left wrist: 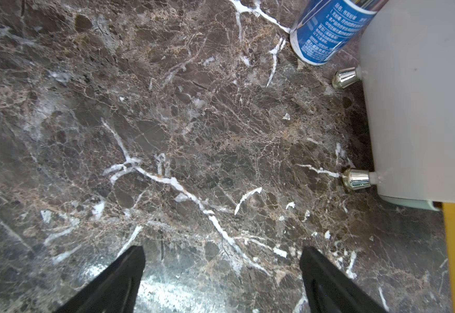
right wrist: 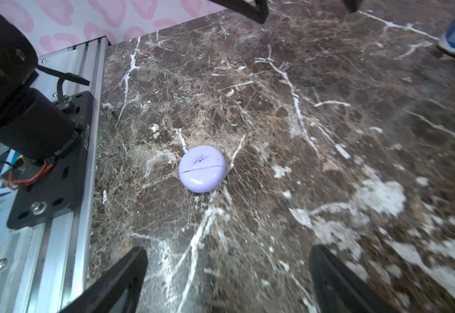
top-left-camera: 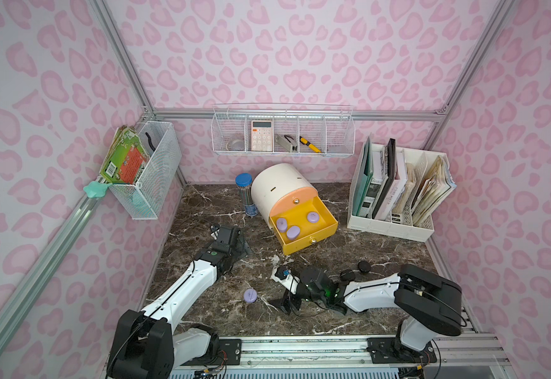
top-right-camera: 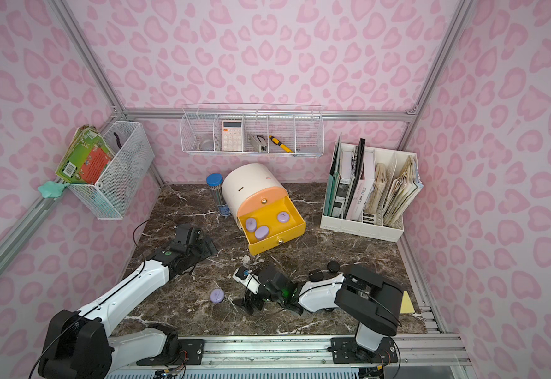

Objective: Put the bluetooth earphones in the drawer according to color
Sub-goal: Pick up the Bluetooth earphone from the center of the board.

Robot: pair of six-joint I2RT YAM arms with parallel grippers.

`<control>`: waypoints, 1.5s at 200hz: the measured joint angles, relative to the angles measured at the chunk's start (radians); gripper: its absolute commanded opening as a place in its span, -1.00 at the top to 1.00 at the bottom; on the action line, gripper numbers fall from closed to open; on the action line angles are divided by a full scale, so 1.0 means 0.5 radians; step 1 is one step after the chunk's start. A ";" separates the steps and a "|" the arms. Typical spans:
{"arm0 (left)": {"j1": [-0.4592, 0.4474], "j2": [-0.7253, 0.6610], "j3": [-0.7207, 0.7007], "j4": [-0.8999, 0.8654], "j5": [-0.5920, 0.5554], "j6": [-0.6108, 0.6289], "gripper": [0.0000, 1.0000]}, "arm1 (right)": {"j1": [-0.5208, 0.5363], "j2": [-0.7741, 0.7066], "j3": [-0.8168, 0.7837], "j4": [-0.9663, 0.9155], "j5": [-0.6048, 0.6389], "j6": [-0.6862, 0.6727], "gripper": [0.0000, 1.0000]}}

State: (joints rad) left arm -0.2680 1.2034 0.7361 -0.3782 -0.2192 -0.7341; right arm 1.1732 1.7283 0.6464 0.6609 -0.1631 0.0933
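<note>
The right gripper (right wrist: 227, 279) is spread, empty, low over the marble top (right wrist: 329, 122), a lilac case (right wrist: 202, 168) near ahead. The left gripper (left wrist: 221, 276) is likewise spread. Three cases (top-left-camera: 293, 232) are seen in the open yellow drawer (top-left-camera: 295, 246), frame centre. Pink-patterned walls (top-left-camera: 300, 49) surround. Both arms (top-left-camera: 185, 285) are stretched low.

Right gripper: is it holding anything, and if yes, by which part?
Nothing is held. The right gripper is open, and the lilac case lies free on the table ahead of it.

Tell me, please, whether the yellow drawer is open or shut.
Open: the yellow drawer is pulled out of the white cabinet, with three lilac cases lying visible inside it.
</note>
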 measured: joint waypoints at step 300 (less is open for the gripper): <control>0.007 -0.127 -0.025 -0.001 -0.060 -0.005 -0.89 | 0.146 0.453 0.407 0.258 0.294 -0.271 0.30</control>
State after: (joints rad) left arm -0.2646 1.1400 0.7235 -0.3786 -0.2489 -0.7364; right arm 1.2465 1.9549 0.8497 0.7898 -0.0158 -0.0422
